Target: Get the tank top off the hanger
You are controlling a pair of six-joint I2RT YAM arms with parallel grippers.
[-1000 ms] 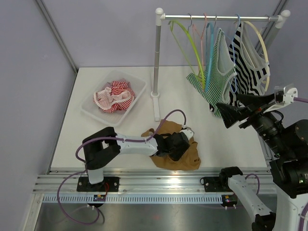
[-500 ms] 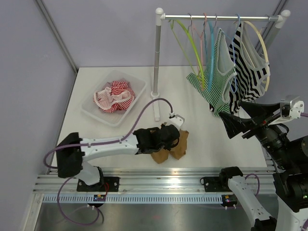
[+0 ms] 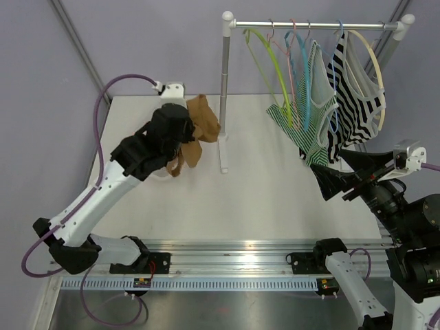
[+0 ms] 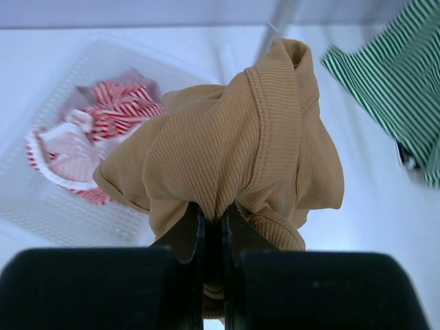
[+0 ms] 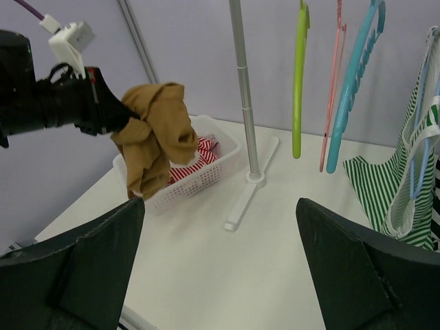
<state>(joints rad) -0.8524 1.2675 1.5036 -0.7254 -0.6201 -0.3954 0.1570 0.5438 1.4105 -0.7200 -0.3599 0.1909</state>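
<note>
- Since a second ago, the left gripper (image 4: pixel 213 214) has swung from the near middle of the tabletop (image 3: pixel 261 199) up to the far left corner, carrying the brown tank top (image 4: pixel 234 151) with it.
- Its jaws are pressed together on a bunched fold of that ribbed cloth, and the rest hangs loose in a lump below them.
- Behind and to the left of the hanging garment sits the white basket (image 4: pixel 69 227), which already holds a red-striped piece of clothing (image 4: pixel 117 110).
- As I judge it, this top is already free of its hanger and the step in hand is dropping it in the basket. To do that well, centre the lump over the basket before parting the jaws, so that no trailing strap lands on the rim.
- The right gripper (image 5: pixel 220 203) has its jaws wide apart and holds nothing, high beside the rack (image 3: pixel 309 25).
- On that rack the green-striped tank top (image 3: pixel 313 130) and the black-striped tank top (image 3: pixel 357 103) still hang on their hangers, next to several bare ones.
</note>
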